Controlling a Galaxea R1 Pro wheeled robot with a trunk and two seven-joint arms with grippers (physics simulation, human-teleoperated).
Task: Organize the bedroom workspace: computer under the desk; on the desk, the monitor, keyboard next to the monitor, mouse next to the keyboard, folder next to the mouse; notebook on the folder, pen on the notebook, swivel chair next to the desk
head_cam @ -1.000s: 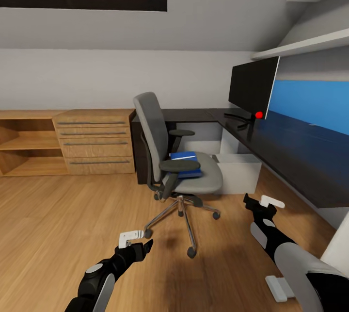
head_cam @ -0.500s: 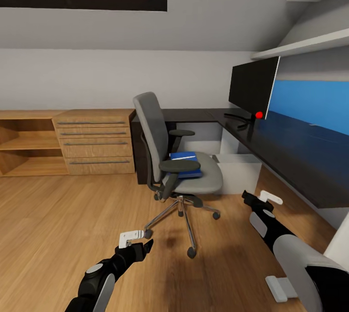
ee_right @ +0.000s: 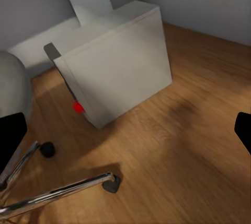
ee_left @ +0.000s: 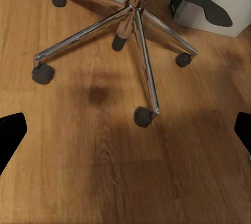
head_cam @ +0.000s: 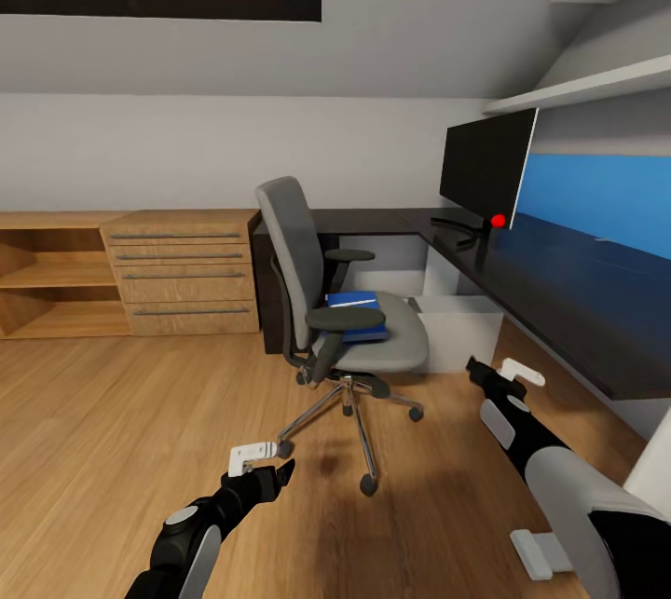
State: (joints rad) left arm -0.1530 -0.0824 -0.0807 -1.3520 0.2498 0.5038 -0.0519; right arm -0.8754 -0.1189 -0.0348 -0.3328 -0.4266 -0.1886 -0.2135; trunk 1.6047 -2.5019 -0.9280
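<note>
I steer my spread, empty right hand toward the flat bright blue folder at eleven o'clock on the grey upholstered swivel chair, approaching from the right of its seat; my left hand hangs spread too.

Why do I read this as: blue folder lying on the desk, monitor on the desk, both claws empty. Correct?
Not quite. The blue folder lies on the seat of the swivel chair, not on the desk; the head view shows it. The rest holds: the monitor stands on the desk, and the left claw and right claw are open and empty.
</note>
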